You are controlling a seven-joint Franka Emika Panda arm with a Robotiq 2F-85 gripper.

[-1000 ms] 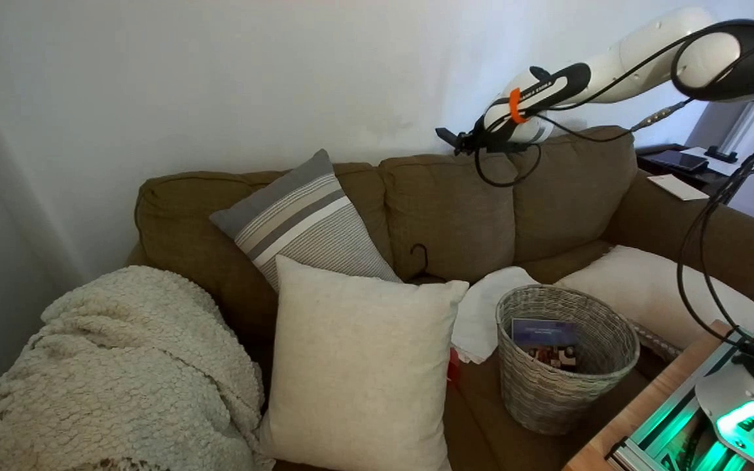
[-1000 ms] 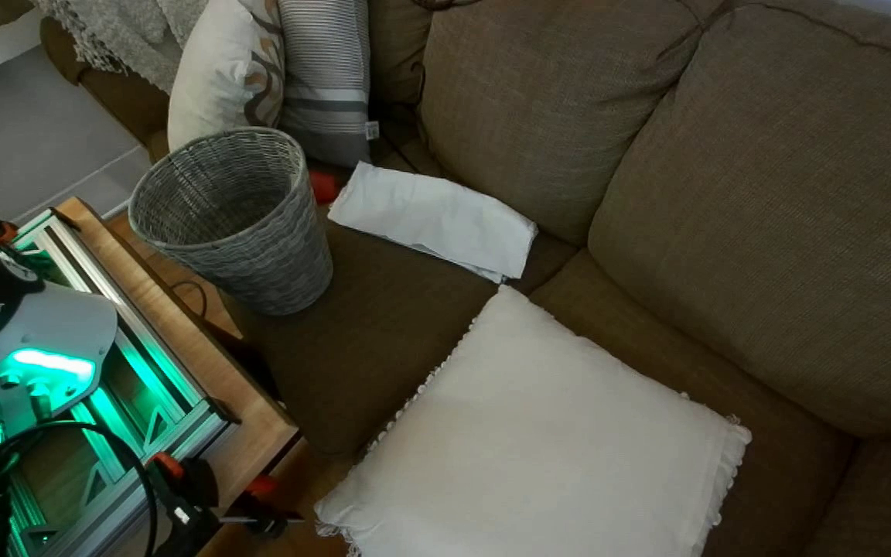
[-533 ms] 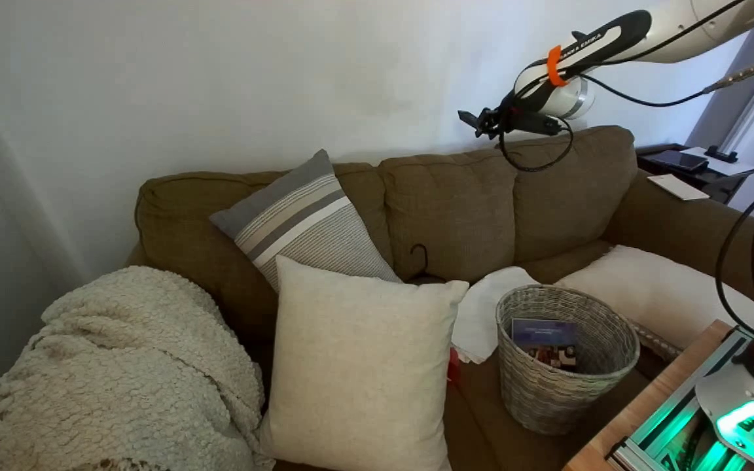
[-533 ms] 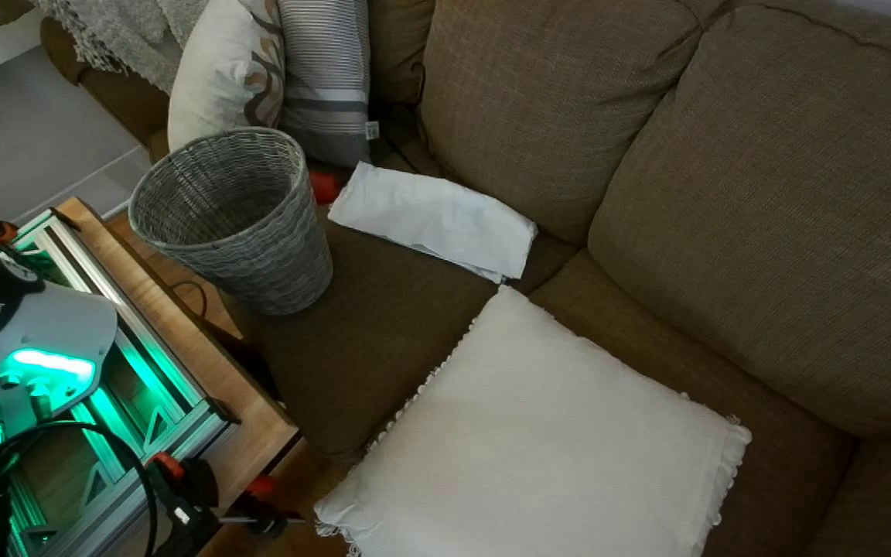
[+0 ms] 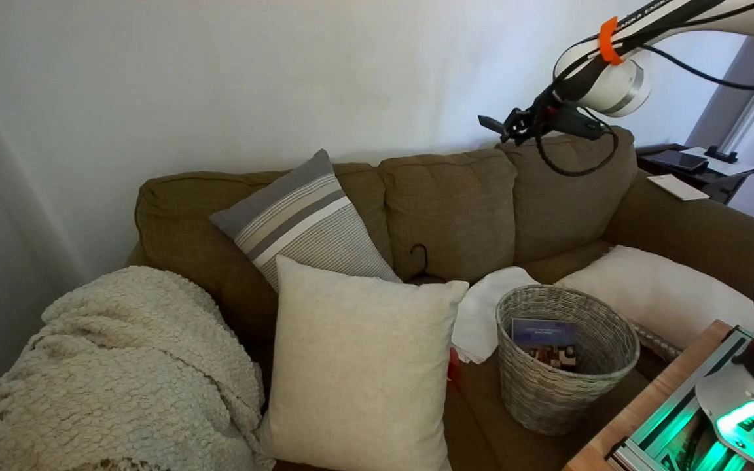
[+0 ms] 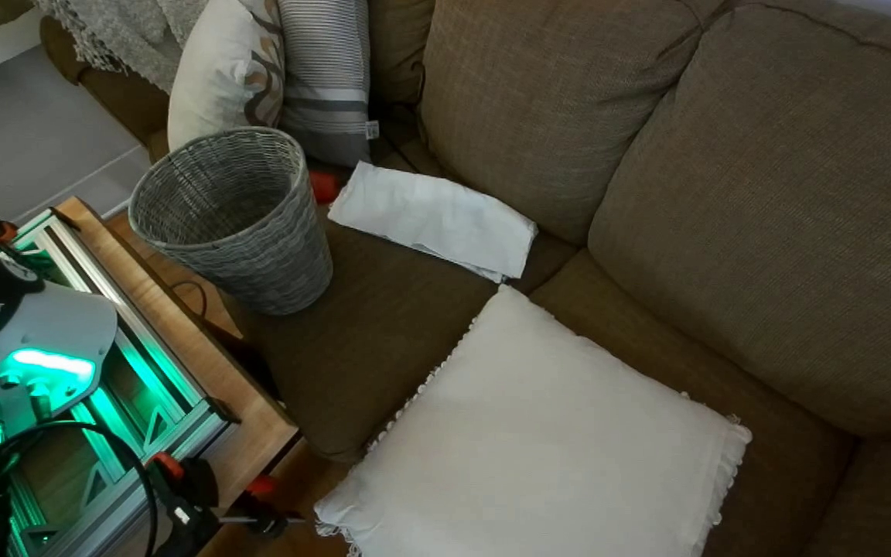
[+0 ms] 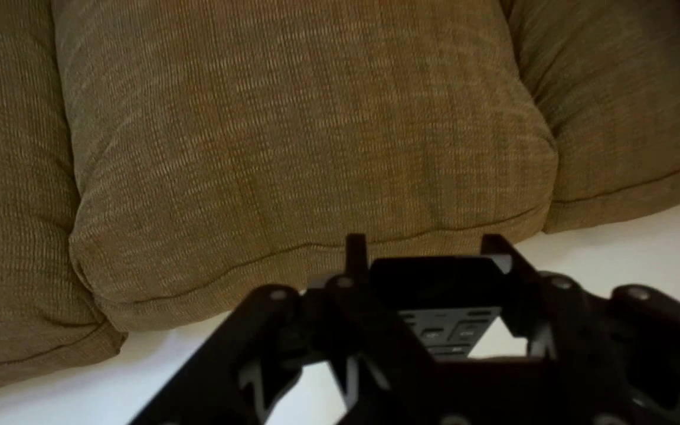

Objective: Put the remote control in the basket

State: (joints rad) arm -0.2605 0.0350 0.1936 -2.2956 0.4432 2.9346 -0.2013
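Observation:
The remote control (image 7: 443, 332) shows in the wrist view as a dark bar with a grey button face and a black end. My gripper (image 7: 426, 254) is shut on it, with a finger on each side. In an exterior view my gripper (image 5: 508, 126) is in the air in front of the wall, above the couch back. There the remote cannot be told apart from the dark fingers. The round woven basket (image 5: 544, 402) stands upright on the couch seat, lower than the gripper and apart from it. The basket also shows in an exterior view (image 6: 279, 271) without the gripper.
A blue-purple printed item (image 5: 542, 331) is inside the basket. A cream pillow (image 5: 364, 366), a striped pillow (image 5: 315, 222) and a fleecy blanket (image 5: 122, 373) lie left of it. A white cloth (image 6: 438, 220) and white pillow (image 6: 538, 441) lie nearby. The robot's wooden stand (image 6: 182, 333) borders the couch.
The arm and gripper have moved to the right in an exterior view, keeping hold and rising higher above the couch back. The basket and pillows have not moved.

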